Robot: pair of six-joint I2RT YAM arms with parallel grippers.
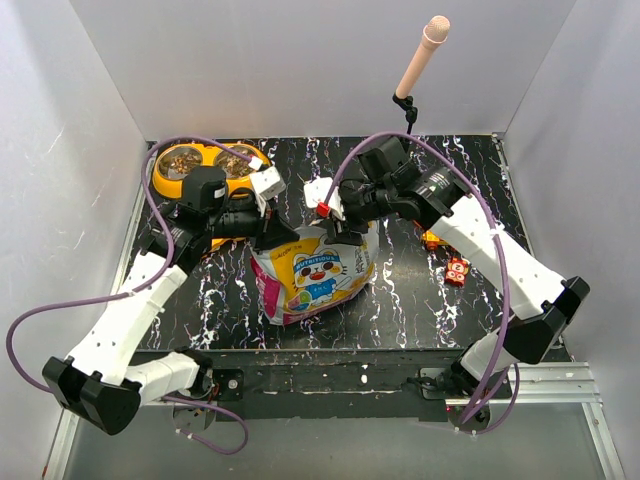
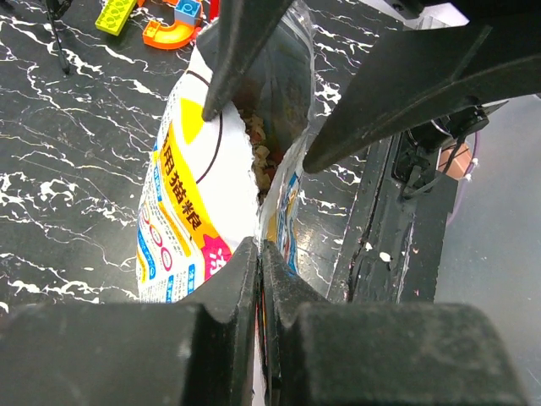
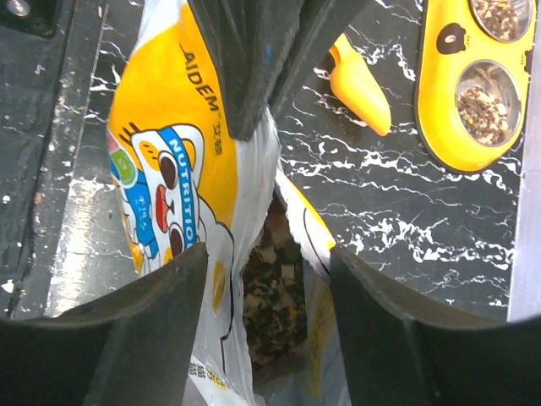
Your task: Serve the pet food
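The white-yellow printed bag (image 1: 312,272) stands in the middle of the black marbled table, its mouth open upward. Brown kibble (image 3: 275,288) shows inside the mouth; it also shows in the left wrist view (image 2: 264,156). My left gripper (image 2: 259,245) is shut on the bag's (image 2: 194,194) top edge at one end of the mouth; it is at the bag's upper left in the top view (image 1: 272,232). My right gripper (image 3: 266,252) is open, its fingers straddling the mouth of the bag (image 3: 161,152) from the other end (image 1: 335,225).
A yellow double bowl (image 1: 208,152) with kibble in both cups sits at the back left, also in the right wrist view (image 3: 439,85). A yellow scoop (image 3: 359,85) lies between bowl and bag. Toy bricks (image 1: 445,255) lie on the right. A stand with a pink tip (image 1: 420,60) rises at the back.
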